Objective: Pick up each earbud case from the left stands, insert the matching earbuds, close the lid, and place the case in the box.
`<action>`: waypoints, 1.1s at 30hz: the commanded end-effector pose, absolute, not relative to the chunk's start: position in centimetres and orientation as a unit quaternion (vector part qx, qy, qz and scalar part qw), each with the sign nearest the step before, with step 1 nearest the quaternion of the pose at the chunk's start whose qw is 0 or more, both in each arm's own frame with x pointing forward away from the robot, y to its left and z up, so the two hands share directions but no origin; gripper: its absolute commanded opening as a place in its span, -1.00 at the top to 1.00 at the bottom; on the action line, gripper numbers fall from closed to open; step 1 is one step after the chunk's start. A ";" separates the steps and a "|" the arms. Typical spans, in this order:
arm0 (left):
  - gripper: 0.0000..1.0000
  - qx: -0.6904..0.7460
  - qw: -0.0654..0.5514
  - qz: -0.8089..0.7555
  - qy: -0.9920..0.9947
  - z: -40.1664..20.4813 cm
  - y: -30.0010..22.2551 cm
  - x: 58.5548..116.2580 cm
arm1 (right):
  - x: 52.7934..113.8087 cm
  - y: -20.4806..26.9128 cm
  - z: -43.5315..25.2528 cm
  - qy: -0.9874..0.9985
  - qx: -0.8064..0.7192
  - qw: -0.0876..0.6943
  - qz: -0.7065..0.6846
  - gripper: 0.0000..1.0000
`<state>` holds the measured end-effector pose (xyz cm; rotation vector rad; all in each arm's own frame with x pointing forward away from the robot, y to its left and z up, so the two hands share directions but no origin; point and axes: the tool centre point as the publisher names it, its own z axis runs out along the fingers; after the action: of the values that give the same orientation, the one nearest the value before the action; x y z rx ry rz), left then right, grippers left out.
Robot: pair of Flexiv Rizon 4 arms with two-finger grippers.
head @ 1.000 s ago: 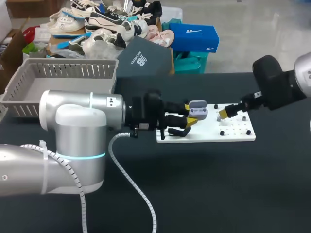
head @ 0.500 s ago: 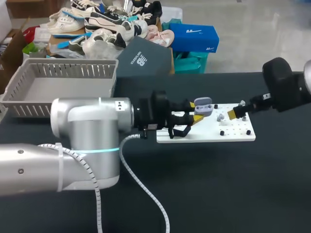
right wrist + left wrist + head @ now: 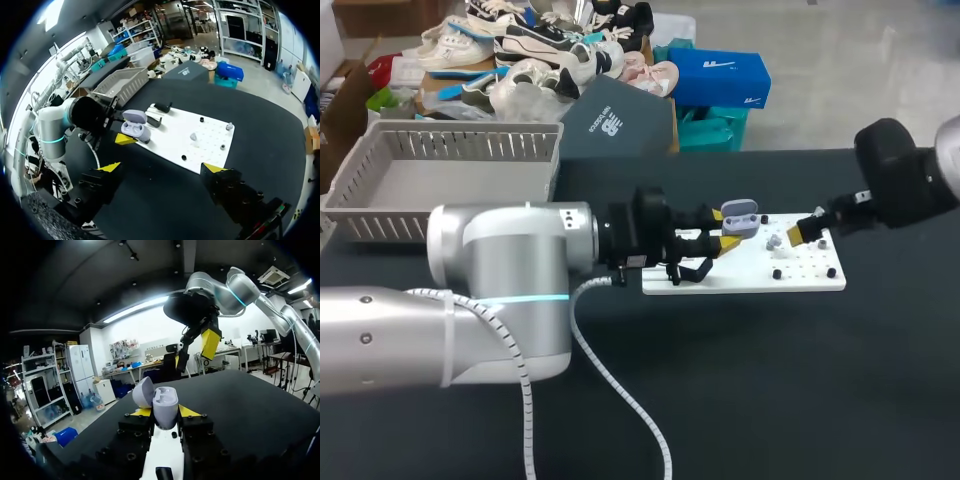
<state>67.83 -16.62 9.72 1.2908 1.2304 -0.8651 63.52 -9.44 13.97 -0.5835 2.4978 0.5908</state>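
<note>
The black counter (image 3: pixel 770 380) carries a grey slatted plastic basket (image 3: pixel 380 215), well behind the left tool (image 3: pixel 725 238), and a white perforated board (image 3: pixel 750 280) beneath both tools. The left tool pinches the open lavender earbud case (image 3: pixel 164 407) from two sides. The right tool (image 3: pixel 161 167) is spread wide, with a small grey earbud (image 3: pixel 193 136) ahead of it on the board.

Left arm (image 3: pixel 500 270): fat silver-grey tube segments with rounded joints, a thin glowing cyan ring (image 3: pixel 515 300) round one joint and small dark dots on the housing. A white ribbed cable (image 3: pixel 620 400) runs along it, strapped on with a white tie. Black wrist; black left pincer (image 3: pixel 723 232) with yellow tips and screw holes in the finger blocks. Right arm (image 3: pixel 905 185): silver with a black wrist cover; right pincer (image 3: pixel 803 228) black, yellow tips.
</note>
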 end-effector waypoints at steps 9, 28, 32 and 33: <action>1.00 0.540 0.554 -0.360 0.522 9.6 -16.7 67.6 | 64.4 -12.8 13.0 0.933 -0.213 0.255 0.136 -1.00; 1.00 0.540 0.554 -0.360 0.522 9.6 -16.7 67.6 | 64.4 -12.8 13.0 0.933 -0.213 0.255 0.136 -1.00; 1.00 0.540 0.554 -0.360 0.522 9.6 -16.7 67.6 | 64.4 -12.8 13.0 0.933 -0.213 0.255 0.136 -1.00; 1.00 0.540 0.554 -0.360 0.522 9.6 -16.7 67.6 | 64.4 -12.8 13.0 0.933 -0.213 0.255 0.136 -1.00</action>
<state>67.71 -16.66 9.73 1.2841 1.2346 -0.8572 64.84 -12.83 12.96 -0.6049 2.5350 0.4385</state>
